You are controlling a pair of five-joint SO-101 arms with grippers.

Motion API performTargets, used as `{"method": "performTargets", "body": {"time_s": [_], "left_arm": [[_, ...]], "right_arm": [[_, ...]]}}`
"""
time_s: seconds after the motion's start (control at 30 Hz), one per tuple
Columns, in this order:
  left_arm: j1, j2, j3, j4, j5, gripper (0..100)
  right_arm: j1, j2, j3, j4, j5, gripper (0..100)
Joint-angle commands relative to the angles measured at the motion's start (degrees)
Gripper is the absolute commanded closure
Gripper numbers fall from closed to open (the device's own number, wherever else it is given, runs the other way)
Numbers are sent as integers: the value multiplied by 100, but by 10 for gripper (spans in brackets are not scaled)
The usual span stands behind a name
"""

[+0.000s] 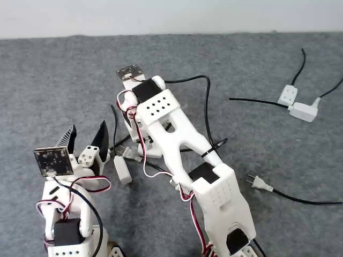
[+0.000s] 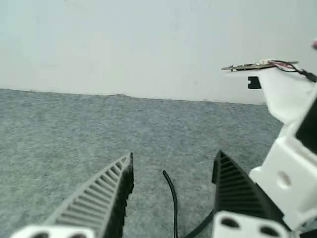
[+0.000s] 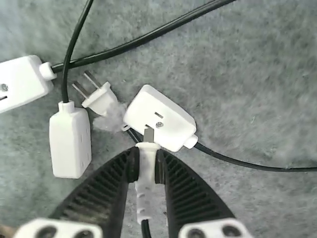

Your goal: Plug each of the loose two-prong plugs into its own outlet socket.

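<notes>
At the near left of the grey table (image 1: 43, 80), the left gripper (image 1: 87, 128) hovers with its fingers spread wide, nothing between them. Just right of it lies a socket block (image 1: 123, 170). Further right, the right gripper (image 3: 147, 154) pinches a white plug (image 3: 147, 148) — its prong touching the edge of a white socket (image 3: 158, 119), a second plug (image 3: 99, 96) just beside. Well to the right lies a third plug (image 1: 261, 183) — beyond it, a pair of sockets (image 1: 289, 95).
</notes>
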Motion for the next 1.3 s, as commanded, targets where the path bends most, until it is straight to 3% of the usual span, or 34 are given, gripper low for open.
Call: {"method": "performTargets", "body": {"time_s": [0.0,0.53,1.27], "left_arm": [[-9,-62,-101,-167,70,739],[0,-62,-92,-167,70,739],[0,-62,-92,-167,62,739]], "right_arm": [[92,-57,-299,180,-185,991],[163,593,-299,-171,-193,991],[233,347,-492,-251,-404,991]]}}
